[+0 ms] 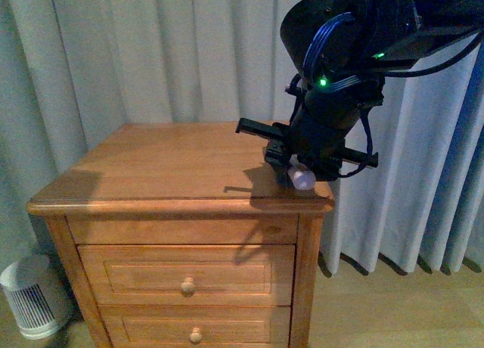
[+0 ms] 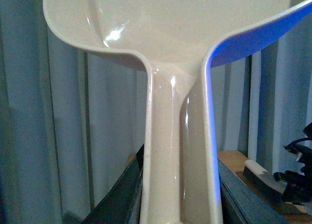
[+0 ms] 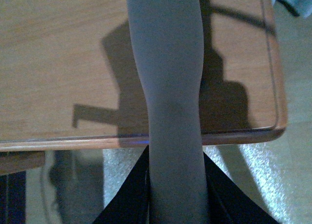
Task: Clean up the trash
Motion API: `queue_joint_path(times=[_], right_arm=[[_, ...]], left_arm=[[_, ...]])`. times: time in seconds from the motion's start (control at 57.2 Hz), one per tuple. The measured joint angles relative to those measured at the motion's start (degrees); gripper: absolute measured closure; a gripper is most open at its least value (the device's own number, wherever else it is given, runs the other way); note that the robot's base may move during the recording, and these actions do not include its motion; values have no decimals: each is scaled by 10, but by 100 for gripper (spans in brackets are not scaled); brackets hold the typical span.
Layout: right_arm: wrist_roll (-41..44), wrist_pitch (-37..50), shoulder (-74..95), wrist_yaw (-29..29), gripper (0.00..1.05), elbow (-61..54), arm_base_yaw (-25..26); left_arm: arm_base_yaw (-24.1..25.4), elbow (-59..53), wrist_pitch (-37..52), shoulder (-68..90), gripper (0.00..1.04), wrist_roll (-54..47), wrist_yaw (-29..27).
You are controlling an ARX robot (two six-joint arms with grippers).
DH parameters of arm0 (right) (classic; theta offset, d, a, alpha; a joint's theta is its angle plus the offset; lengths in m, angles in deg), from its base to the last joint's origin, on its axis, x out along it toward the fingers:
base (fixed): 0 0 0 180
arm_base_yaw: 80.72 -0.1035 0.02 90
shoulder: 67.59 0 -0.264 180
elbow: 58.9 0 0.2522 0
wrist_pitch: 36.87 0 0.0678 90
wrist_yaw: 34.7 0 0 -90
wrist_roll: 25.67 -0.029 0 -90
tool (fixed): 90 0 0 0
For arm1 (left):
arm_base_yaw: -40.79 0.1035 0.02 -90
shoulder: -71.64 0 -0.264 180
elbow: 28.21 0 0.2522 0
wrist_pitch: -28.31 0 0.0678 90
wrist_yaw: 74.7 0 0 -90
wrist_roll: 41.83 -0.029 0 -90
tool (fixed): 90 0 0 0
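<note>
My right gripper (image 1: 301,166) hangs over the front right corner of the wooden nightstand (image 1: 151,174), shut on the brush. The brush's pale handle (image 3: 168,87) runs out from between the jaws over the tabletop, and its pale end (image 1: 303,180) shows below the gripper. The brush head with dark bristles (image 2: 265,180) shows in the left wrist view. My left gripper (image 2: 180,199) is shut on the handle of the pale dustpan (image 2: 170,24), which is held up in front of the curtain. The left arm is out of the front view. No white wad of trash shows in any view.
The nightstand's front edge (image 3: 73,142) and right corner (image 3: 278,126) lie under the right gripper, with floor below. Two drawers with round knobs (image 1: 187,286) face me. A white ribbed appliance (image 1: 30,296) stands on the floor at the left. Pale curtains (image 1: 151,53) hang behind.
</note>
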Motion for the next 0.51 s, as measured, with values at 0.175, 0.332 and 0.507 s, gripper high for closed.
queue_joint_path(times=[0.175,0.332,0.507], right_arm=[[97,207,-214,44,84,-202,26],[173,364,-436,72,84,-403,47],[209,441,-593,105,84,-569,42]], left_arm=[[0,0,0,0,77,0,0],[0,0,0,0,77,0,0],[0,0,0,0,77,0,0]])
